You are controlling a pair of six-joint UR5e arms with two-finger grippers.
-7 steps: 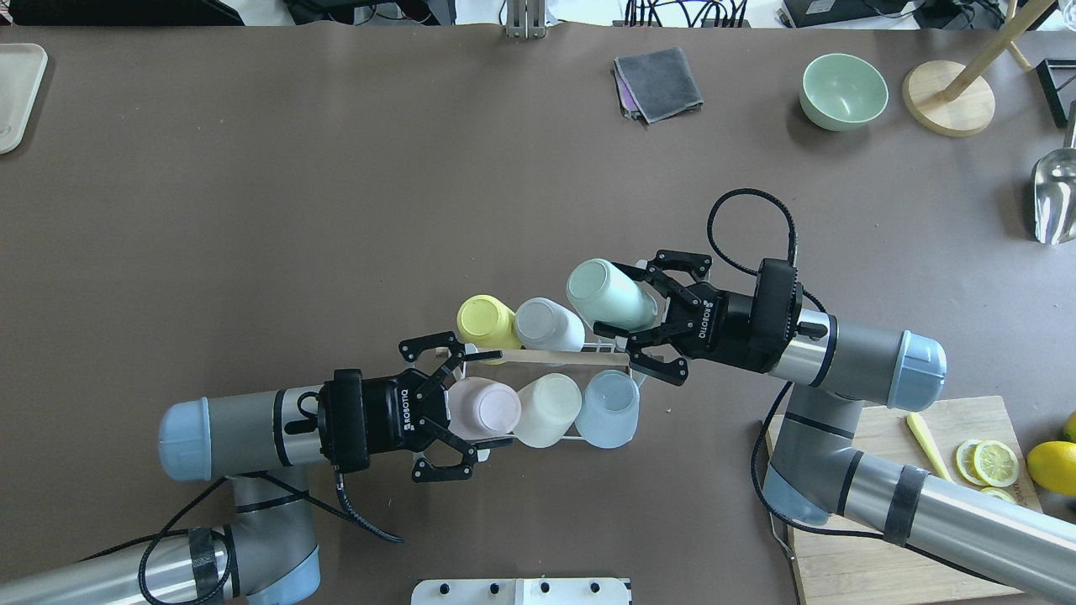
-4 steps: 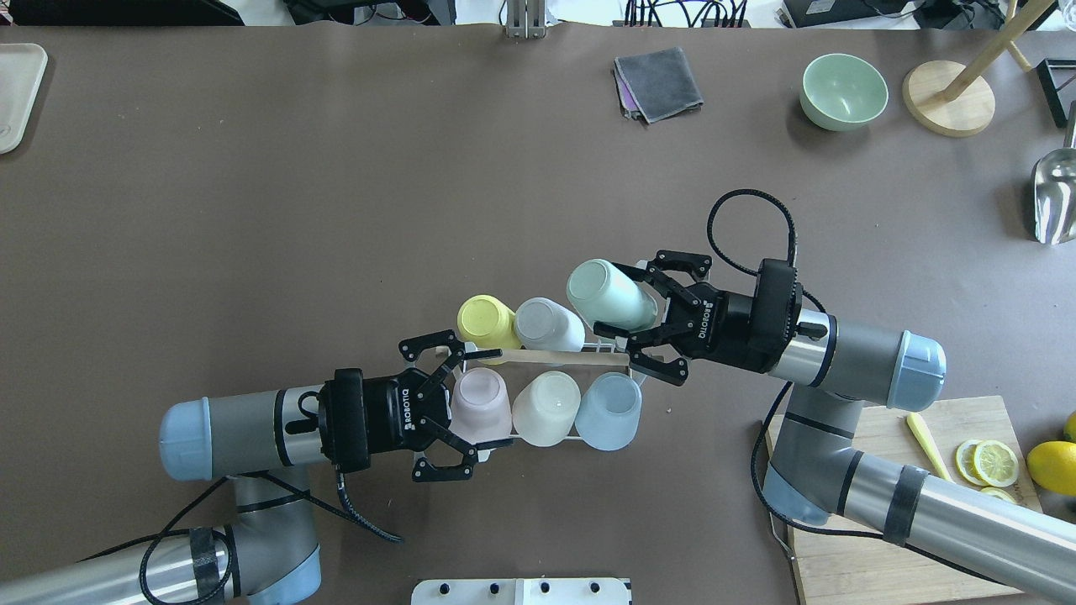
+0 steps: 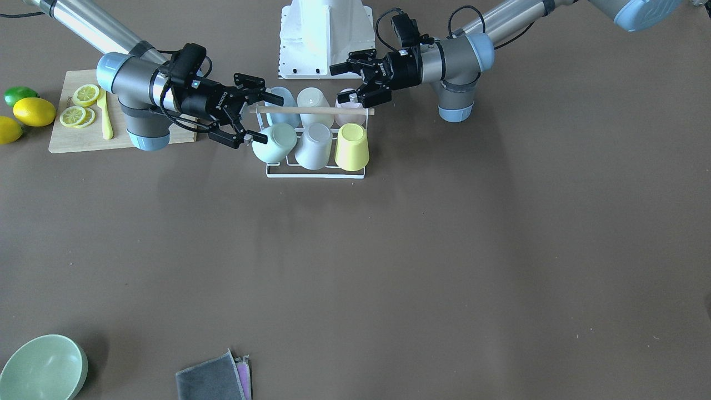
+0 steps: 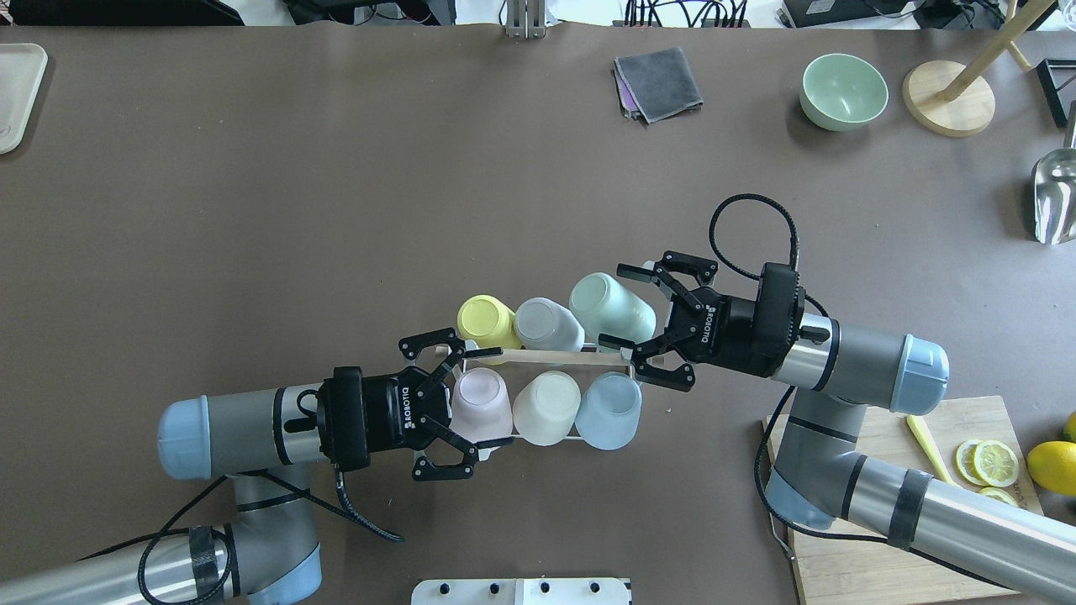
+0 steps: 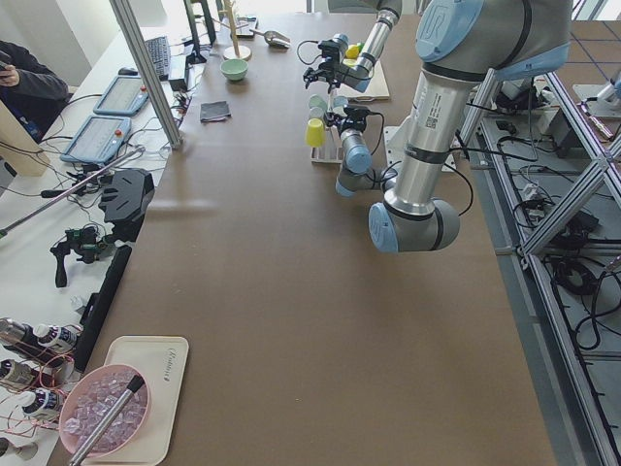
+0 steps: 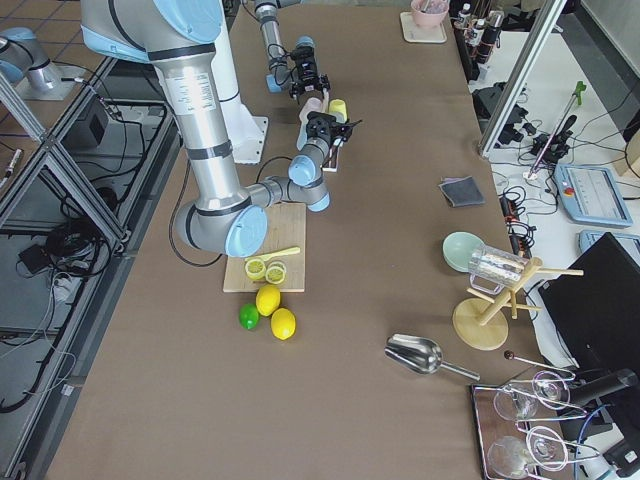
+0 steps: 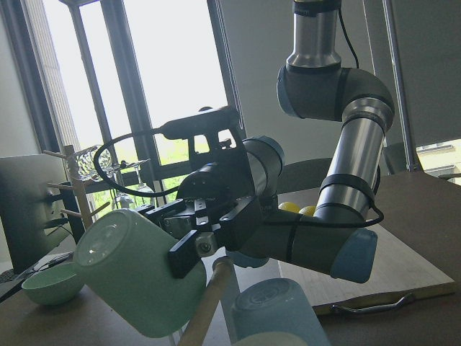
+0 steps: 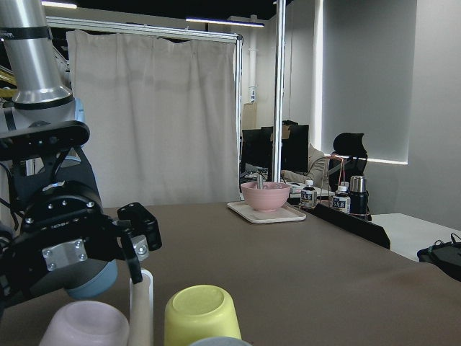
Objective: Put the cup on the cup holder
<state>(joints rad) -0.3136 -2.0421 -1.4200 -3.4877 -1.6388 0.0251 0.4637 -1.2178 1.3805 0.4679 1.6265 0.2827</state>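
Observation:
The cup holder (image 4: 565, 439) is a white wire rack with a wooden rod (image 4: 555, 356) across its top. It carries upturned cups: yellow (image 4: 483, 319), grey (image 4: 546, 323) and mint green (image 4: 609, 304) in the far row, pink (image 4: 481, 402), cream (image 4: 546, 406) and blue (image 4: 609, 407) in the near row. My right gripper (image 4: 614, 304) is open, its fingers spread either side of the mint cup's mouth end. My left gripper (image 4: 496, 397) is open, its fingers either side of the pink cup. The front view shows the rack (image 3: 314, 175) and the mint cup (image 3: 275, 141).
A cutting board (image 4: 874, 504) with lemon slices lies near the right arm. A grey cloth (image 4: 657, 82), a green bowl (image 4: 843, 91) and a wooden stand (image 4: 948, 97) sit at the far side. A tray (image 4: 17, 92) is at the far left.
My right gripper has opened wider and drawn back a little; the mint cup has dropped lower onto the rack. The pink cup has tipped more upright between the left fingers.

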